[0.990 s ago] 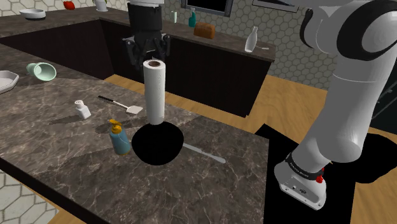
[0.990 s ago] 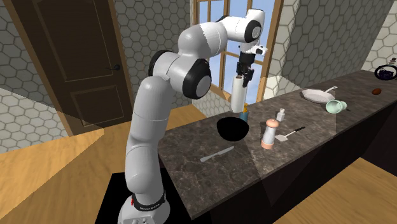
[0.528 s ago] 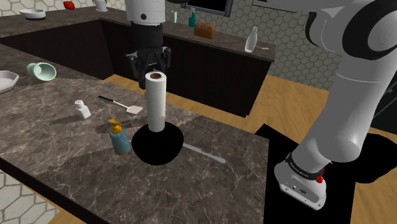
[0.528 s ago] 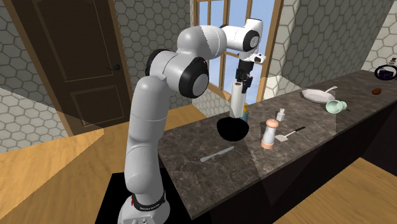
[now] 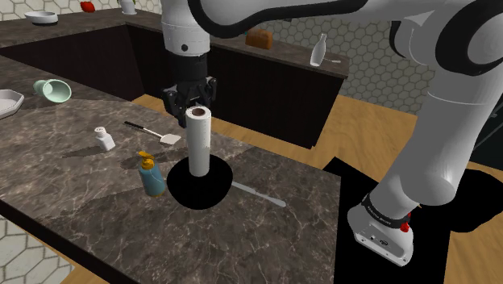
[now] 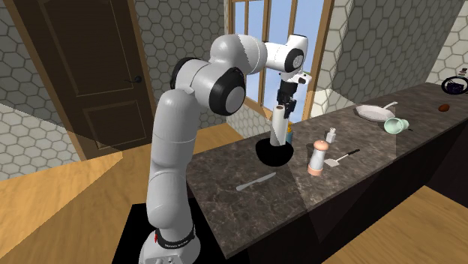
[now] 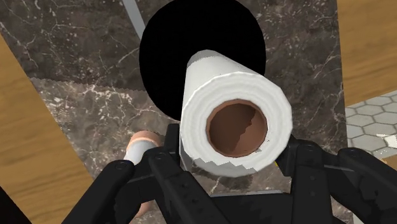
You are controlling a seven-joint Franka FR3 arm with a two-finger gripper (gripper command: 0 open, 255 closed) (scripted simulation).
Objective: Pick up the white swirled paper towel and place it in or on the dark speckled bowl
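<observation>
On my shoulder view, reading from the left, a white dish [image 5: 6, 101] sits at the counter's [image 5: 81, 202] edge. A green mug [image 5: 51, 90] lies on its side near it. Next come a small white shaker [image 5: 104, 139], a spatula [image 5: 149, 131] and a blue soap bottle [image 5: 151, 176], which stands just beside the bowl [image 5: 214, 192].

The bowl renders flat black on my feed. The paper towel roll [image 5: 198, 145] stands upright with its lower end inside the bowl's rim. I cannot tell whether it touches the bottom. The gripper [image 5: 192, 101] is at the roll's top end.

On the wrist view the fingers [image 7: 298, 162] press against both sides of the roll, clamped around it. I look straight down its brown cardboard core, with the bowl underneath.

Right of the bowl a knife [image 5: 259, 194] lies flat on the counter, and the stand [image 5: 383, 230] sits at the far right on the wooden floor.

The second exterior view agrees: the roll is upright, with its base dipping into the bowl.
</observation>
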